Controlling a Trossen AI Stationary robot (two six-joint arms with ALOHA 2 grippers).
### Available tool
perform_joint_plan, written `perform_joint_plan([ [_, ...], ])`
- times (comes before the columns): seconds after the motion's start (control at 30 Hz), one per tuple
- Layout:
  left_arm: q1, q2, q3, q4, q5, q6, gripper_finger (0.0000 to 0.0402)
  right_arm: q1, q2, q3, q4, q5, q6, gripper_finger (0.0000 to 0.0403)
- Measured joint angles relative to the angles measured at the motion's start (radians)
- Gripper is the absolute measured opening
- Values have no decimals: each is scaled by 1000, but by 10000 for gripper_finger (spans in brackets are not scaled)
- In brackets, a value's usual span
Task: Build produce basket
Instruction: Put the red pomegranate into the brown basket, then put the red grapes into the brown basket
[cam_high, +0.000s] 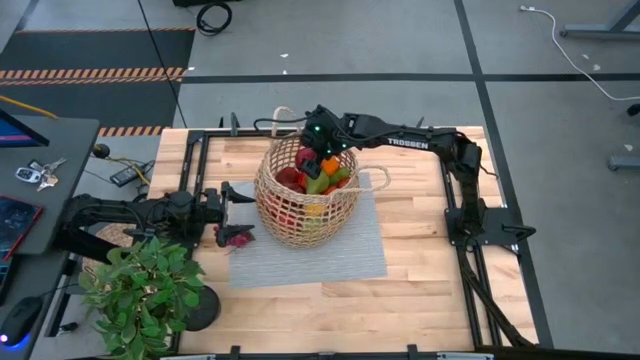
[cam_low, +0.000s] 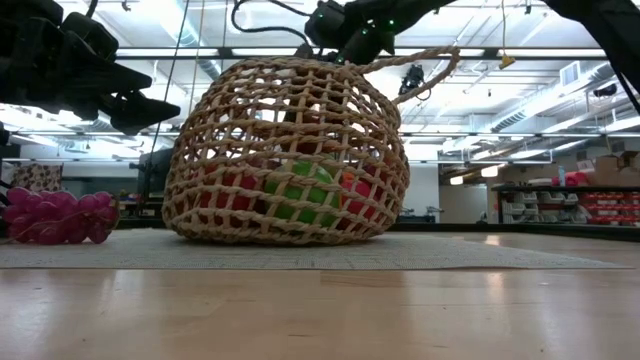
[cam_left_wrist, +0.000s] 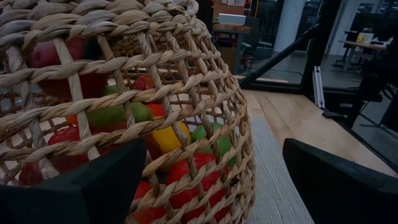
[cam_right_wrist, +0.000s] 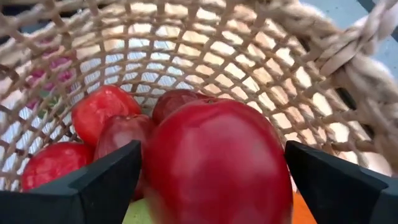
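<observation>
The wooden table (cam_high: 420, 250) is carrying a grey mat (cam_high: 340, 255), on which the wicker basket (cam_high: 285, 215) is sitting, filled with produce (cam_high: 318, 180). The right claw (cam_high: 328, 150), fingers apart, is hovering over a red apple (cam_right_wrist: 217, 162). The left claw (cam_high: 235, 205), fingers apart, is waiting beside the basket, near purple grapes (cam_low: 55, 215).

Wicker basket (cam_low: 290, 150) weave half hides the produce (cam_low: 300, 195).

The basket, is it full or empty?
Partly full: the basket holds piled produce, while purple grapes lie outside on the mat.
</observation>
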Motion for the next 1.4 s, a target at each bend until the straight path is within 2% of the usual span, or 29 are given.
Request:
perform_joint_plan([
  [0.17, 0, 0, 0, 1, 0, 0, 386, 4, -42, 68, -68, 0, -1, 399],
  [0.33, 0, 0, 0, 0, 0, 0, 386, 39, -151, 93, -89, 14, -38, 394],
  [0.53, 0, 0, 0, 0, 0, 0, 386, 131, -344, 34, -104, 183, -97, 382],
  [0.67, 0, 0, 0, 0, 0, 0, 386, 193, -491, -102, -86, 244, -94, 372],
  [0.8, 0, 0, 0, 0, 0, 0, 386, 253, -657, -299, -27, 320, -63, 366],
  [1.13, 0, 0, 0, 0, 0, 0, 386, 482, -1077, -801, 348, 443, -27, 365],
  [1.23, 0, 0, 0, 0, 0, 0, 386, 555, -1182, -926, 443, 447, -34, 365],
  [1.4, 0, 0, 0, 0, 0, 0, 386, 658, -1358, -1086, 491, 414, -49, 365],
])
